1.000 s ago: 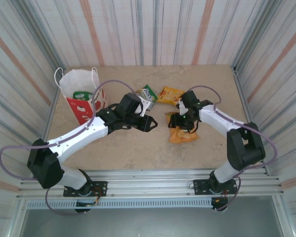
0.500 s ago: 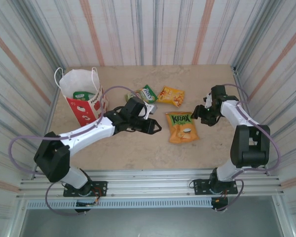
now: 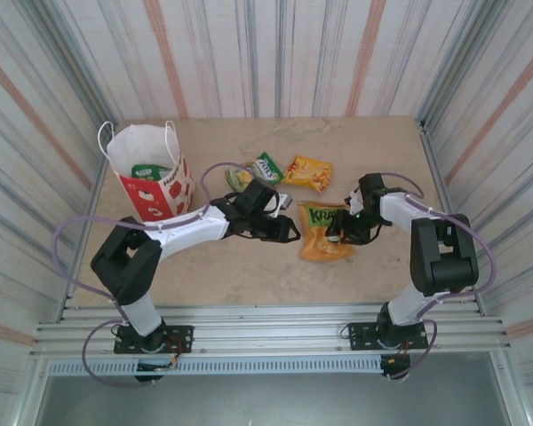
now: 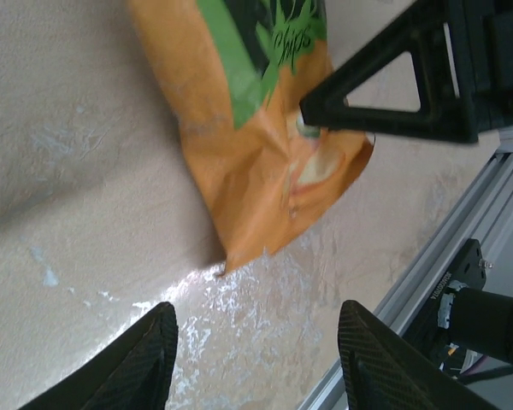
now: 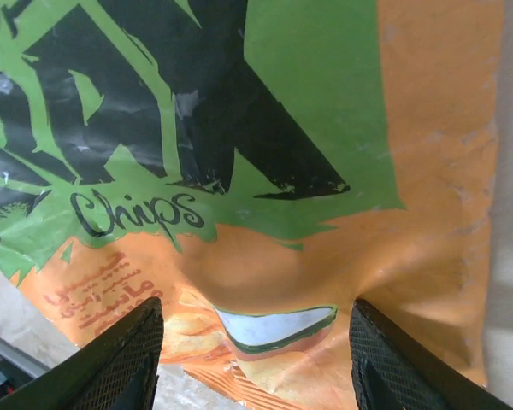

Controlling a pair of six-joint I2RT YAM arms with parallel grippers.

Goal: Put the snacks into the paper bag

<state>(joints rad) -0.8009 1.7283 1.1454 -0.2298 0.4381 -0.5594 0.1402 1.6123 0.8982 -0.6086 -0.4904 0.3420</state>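
the orange chip packet (image 3: pixel 318 241) is seen lying flat on the table (image 3: pixel 249 266), well apart from the paper bag (image 3: pixel 147 200). it is judged light, crinkly and slippery, best pinched at a crimped edge. the right claw (image 5: pixel 256 342) is spread wide over it, holding nothing; the left claw (image 4: pixel 256 350) is likewise open and empty.

— The orange packet (image 5: pixel 427 171): what finish?
— Glossy printed film, creased and dented, with soft highlights.
— And the table (image 4: pixel 77 154) under it?
— Matt beige, stone-like and faintly mottled, with a pale scuffed sheen at the lower middle of the left wrist view.
— The left gripper (image 4: pixel 256 316)?
— Its fingers (image 4: pixel 137 367) are black with a fine grid texture. The right gripper (image 5: pixel 255 307) has fingers (image 5: pixel 111 359) of the same textured black.
— The paper bag (image 3: pixel 147 197), upper left from above?
— Matt paper. The rail (image 3: pixel 266 324) at the bottom is dull ribbed metal.
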